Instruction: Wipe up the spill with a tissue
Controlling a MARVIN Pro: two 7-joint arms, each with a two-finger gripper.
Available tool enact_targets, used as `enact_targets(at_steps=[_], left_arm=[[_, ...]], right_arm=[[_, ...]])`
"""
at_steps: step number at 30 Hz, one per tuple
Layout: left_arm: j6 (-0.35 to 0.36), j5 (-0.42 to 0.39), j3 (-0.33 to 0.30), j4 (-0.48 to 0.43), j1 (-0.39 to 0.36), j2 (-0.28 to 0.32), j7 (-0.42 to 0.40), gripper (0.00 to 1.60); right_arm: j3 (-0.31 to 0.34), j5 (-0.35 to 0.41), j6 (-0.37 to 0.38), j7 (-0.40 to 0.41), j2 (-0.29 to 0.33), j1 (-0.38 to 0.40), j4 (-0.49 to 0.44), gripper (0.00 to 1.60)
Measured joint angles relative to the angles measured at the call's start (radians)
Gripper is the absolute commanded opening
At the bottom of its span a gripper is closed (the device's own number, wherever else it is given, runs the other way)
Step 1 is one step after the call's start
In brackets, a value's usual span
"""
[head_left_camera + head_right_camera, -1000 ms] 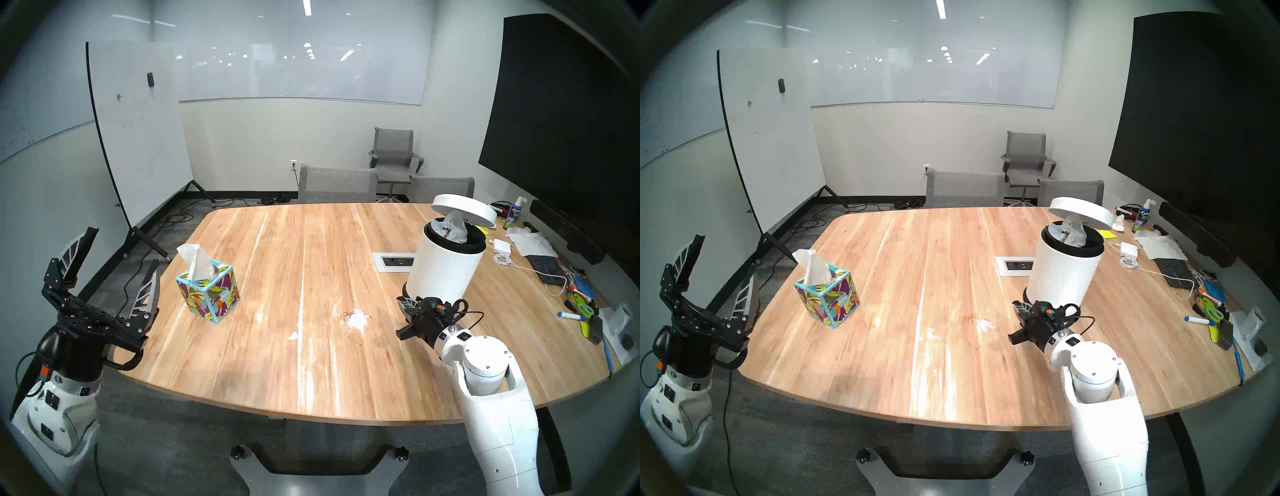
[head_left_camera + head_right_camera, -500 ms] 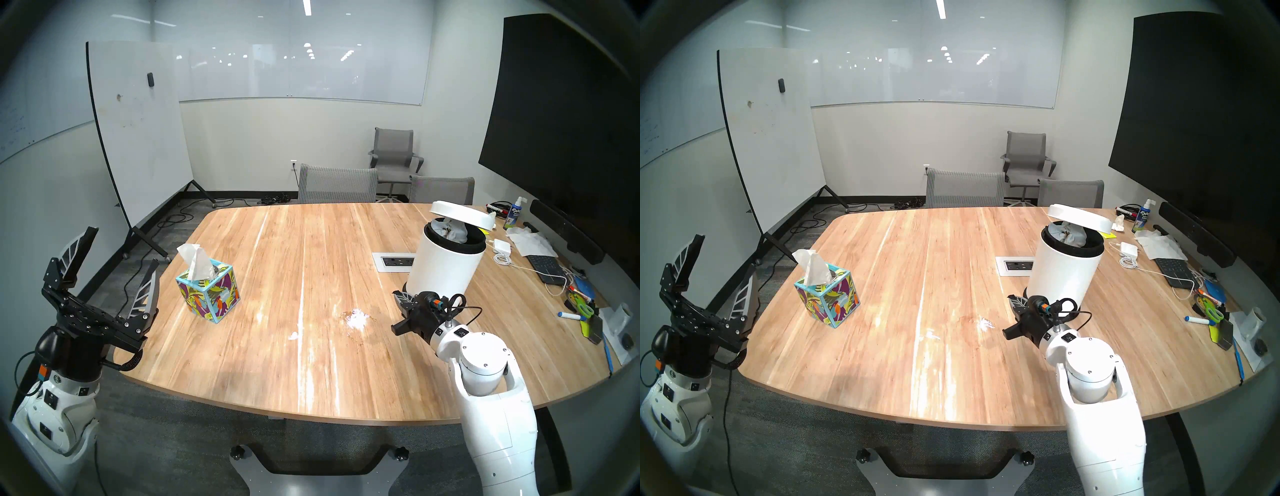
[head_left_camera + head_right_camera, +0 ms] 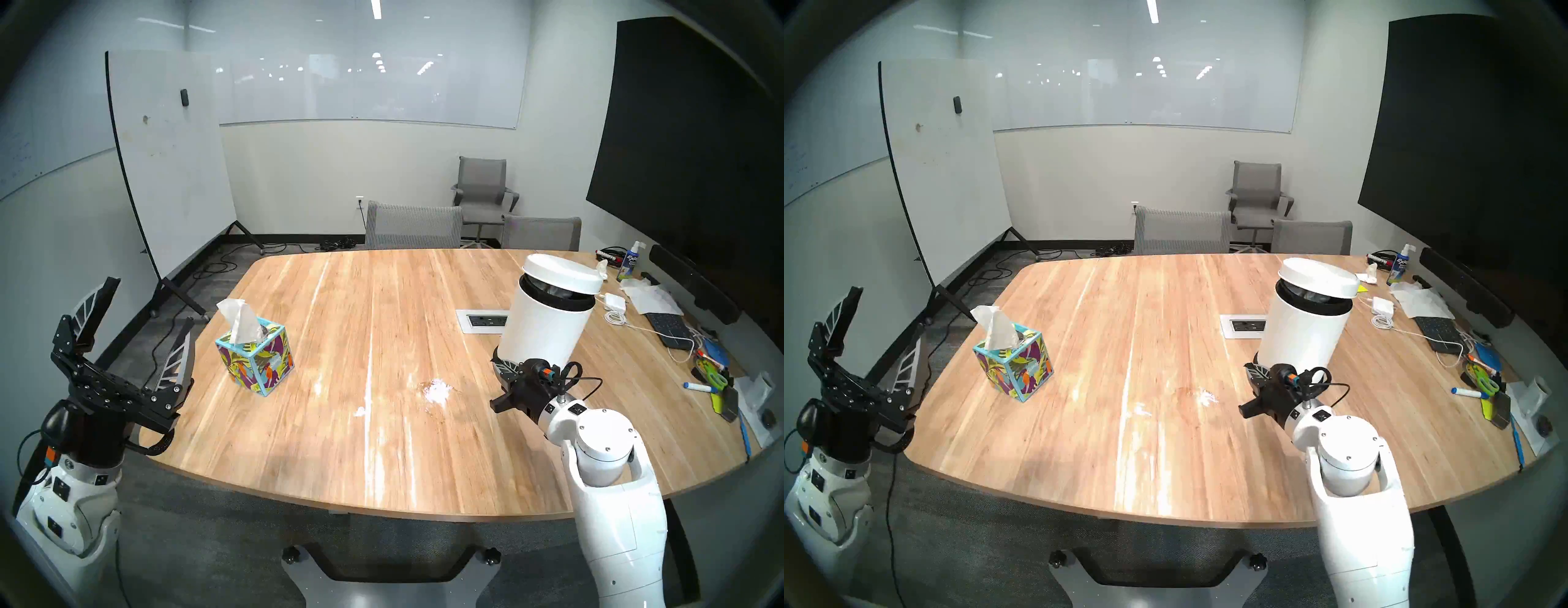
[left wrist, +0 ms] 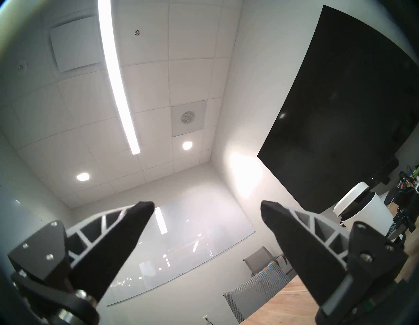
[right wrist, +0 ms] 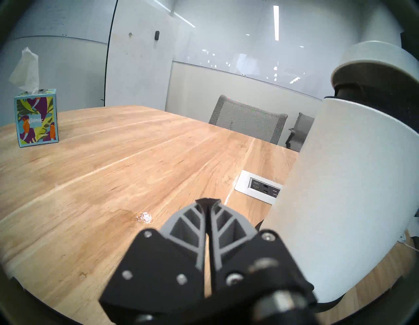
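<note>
A pale whitish spill (image 3: pixel 437 388) (image 3: pixel 1206 397) (image 5: pixel 145 217) glistens on the wooden table (image 3: pixel 339 467), with a faint brownish wet patch (image 5: pixel 121 214) beside it. A smaller white blot (image 3: pixel 359 411) lies nearer to me. The colourful tissue box (image 3: pixel 254 361) (image 3: pixel 1015 367) (image 5: pixel 36 118) stands at the left, a tissue (image 3: pixel 239 320) sticking up from it. My left gripper (image 3: pixel 150 301) (image 4: pixel 206 205) is open and empty, pointing upward off the table's left edge. My right gripper (image 3: pixel 502 367) (image 5: pixel 208 200) is shut on nothing, low at the base of the white bin (image 3: pixel 543 331).
The bin's lid (image 3: pixel 560 271) sits almost down, with a dark gap under it. A power outlet panel (image 3: pixel 483 321) is set in the table behind the bin. Keyboard, cables, markers and scissors (image 3: pixel 712 373) crowd the right edge. Chairs (image 3: pixel 413 225) stand at the far side.
The bin's lid has dropped from raised to nearly shut, hiding the crumpled tissue inside. My right gripper has shifted slightly at the bin's base. The left arm has not moved.
</note>
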Motion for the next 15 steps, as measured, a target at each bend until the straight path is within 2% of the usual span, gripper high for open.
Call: enact_targets(at_steps=[15], left_arm=[[0.000, -0.090, -0.009, 0.003, -0.040, -0.059, -0.149, 1.60]], right_arm=[[0.010, 0.006, 0.018, 0.034, 0.009, 0.010, 0.001, 0.39]])
